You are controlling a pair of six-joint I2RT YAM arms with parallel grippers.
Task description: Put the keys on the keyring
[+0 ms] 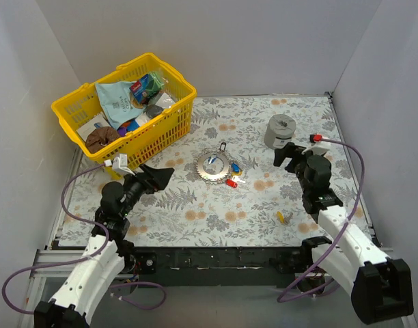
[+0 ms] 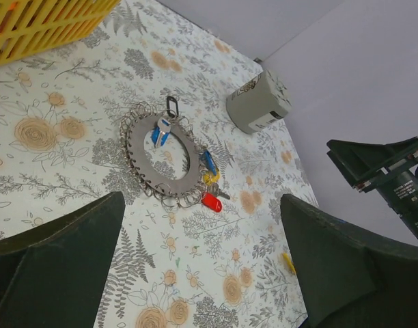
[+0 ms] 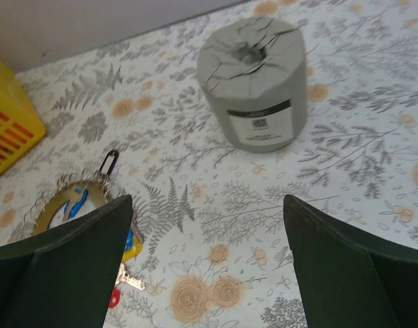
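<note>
The keyring (image 2: pixel 137 147) lies flat near the middle of the flowered table (image 1: pixel 195 212), its dark wire loop (image 2: pixel 171 106) pointing toward the far wall. One blue key (image 2: pixel 160 131) lies in the ring's open centre just below that loop; whether it is actually hooked on, I cannot tell. More keys (image 1: pixel 233 178) sit in a small cluster touching the ring's rim on the right arm's side: a blue head, a yellow one and a red key (image 2: pixel 210 201), with a silver blade poking out beside it. A lone yellow key (image 1: pixel 281 217) lies well apart from the rest, near the front edge beside the right arm. The left gripper (image 1: pixel 162 178) hangs above the table just left of the ring, fingers spread wide with nothing between them. The right gripper (image 1: pixel 285 154) is likewise spread and holds nothing, poised close to the grey roll (image 3: pixel 257 75), which stands upright at the far right. A yellow basket (image 1: pixel 127 140) full of odds and ends sits in the far left corner.
</note>
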